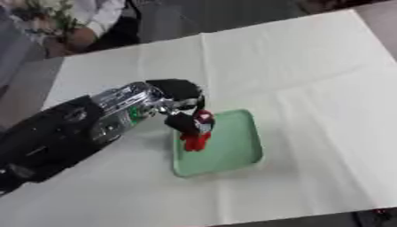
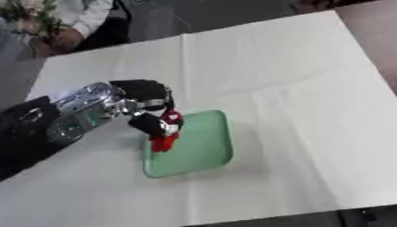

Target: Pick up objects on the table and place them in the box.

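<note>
Toy (image 1: 197, 135), red with a dark top, hangs pinched in my left hand (image 1: 183, 116) just over the tray's near-left part; whether its lower end touches the tray floor I cannot tell. I judge this the placing step: the pick is done and the toy is over the green tray (image 1: 236, 150), the only box-like thing I see. Next I need to lower a little, uncurl my fingers so it drops inside the rim rather than on it, then lift away from the tray without dragging the toy along. Count: one toy, one tray, one hand at work. My right hand does not show. Around the tray lies the white cloth (image 1: 310, 88), with no other object on it that I can make out.
</note>
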Tool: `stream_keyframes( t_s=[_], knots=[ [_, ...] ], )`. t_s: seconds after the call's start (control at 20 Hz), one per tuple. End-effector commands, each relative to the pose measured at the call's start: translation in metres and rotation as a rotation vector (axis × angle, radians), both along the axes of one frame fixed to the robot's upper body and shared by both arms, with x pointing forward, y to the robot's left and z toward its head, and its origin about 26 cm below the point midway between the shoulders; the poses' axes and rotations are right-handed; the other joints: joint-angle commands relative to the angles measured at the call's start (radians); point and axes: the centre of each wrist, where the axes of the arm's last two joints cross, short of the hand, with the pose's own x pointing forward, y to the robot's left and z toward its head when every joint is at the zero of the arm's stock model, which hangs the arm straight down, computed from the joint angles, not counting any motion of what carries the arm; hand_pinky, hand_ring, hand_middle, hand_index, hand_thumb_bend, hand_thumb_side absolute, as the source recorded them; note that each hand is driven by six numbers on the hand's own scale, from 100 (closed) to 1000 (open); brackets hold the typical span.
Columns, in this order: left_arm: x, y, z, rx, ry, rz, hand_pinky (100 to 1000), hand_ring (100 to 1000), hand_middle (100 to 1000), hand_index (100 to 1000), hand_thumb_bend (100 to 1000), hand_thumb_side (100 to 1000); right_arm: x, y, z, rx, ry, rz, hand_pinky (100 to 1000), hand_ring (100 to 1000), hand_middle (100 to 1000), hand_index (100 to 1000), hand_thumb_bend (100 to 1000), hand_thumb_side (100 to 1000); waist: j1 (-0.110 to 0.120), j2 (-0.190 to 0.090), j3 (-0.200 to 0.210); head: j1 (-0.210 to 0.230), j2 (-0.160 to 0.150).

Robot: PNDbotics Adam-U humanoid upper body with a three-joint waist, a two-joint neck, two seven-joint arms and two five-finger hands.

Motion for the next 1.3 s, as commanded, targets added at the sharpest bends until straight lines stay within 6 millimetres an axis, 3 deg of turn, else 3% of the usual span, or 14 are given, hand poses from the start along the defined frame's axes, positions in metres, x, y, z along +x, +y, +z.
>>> stream_keyframes(
  t_s=[0.05,0.3,0.5,0.65,0.75,0.9,1.0,1.05,1.1,1.3],
  knots=[
    [0.001,0.008,0.005,0.002,-0.03,0.016,100,100,103,386,100,771,-0.004,-0.002,0.01,-0.008,-0.034,-0.004,100,427,379,439,159,399,-0.011,-0.009,0.002,-0.004,-0.001],
    [0.001,0.01,-0.002,0.011,-0.013,0.014,100,100,158,437,100,771,-0.004,-0.002,0.009,-0.008,-0.033,-0.003,100,428,380,439,159,399,-0.011,-0.009,0.002,-0.004,-0.001],
    [0.003,0.014,-0.01,0.025,0.051,0.027,100,100,315,560,100,813,-0.004,-0.002,0.01,-0.007,-0.033,-0.002,100,430,381,439,159,400,-0.011,-0.01,0.002,-0.005,-0.001],
    [0.004,0.016,-0.012,0.037,0.075,0.031,125,232,420,620,149,849,-0.004,-0.002,0.01,-0.006,-0.033,-0.001,100,430,382,439,159,400,-0.011,-0.01,0.001,-0.008,-0.001],
    [0.006,0.017,-0.011,0.057,0.085,0.03,172,264,436,630,189,847,-0.004,-0.001,0.01,-0.005,-0.034,-0.001,100,431,382,439,160,400,-0.01,-0.011,0.0,-0.009,-0.001],
    [0.008,0.014,-0.007,0.095,0.085,0.016,300,392,493,664,317,823,-0.004,-0.001,0.01,-0.005,-0.034,0.0,100,431,383,439,159,400,-0.01,-0.011,0.0,-0.011,-0.001],
    [0.01,0.013,-0.002,0.114,0.073,0.014,421,529,609,738,387,848,-0.004,-0.001,0.01,-0.005,-0.034,0.0,100,432,384,439,159,400,-0.009,-0.012,0.0,-0.012,-0.001],
    [0.011,0.013,0.001,0.121,0.065,0.017,432,542,622,747,394,851,-0.004,-0.001,0.01,-0.005,-0.034,0.0,100,432,384,439,159,400,-0.009,-0.012,0.0,-0.013,-0.001],
    [0.012,0.013,0.004,0.126,0.05,0.024,531,655,743,827,451,886,-0.004,-0.001,0.01,-0.005,-0.034,0.0,100,433,384,439,158,403,-0.009,-0.012,0.0,-0.013,-0.001],
    [0.013,0.012,0.016,0.139,-0.007,0.047,749,866,918,954,553,978,-0.004,-0.001,0.011,-0.003,-0.036,0.001,100,434,386,439,155,409,-0.008,-0.012,0.0,-0.016,-0.001]
  ],
)
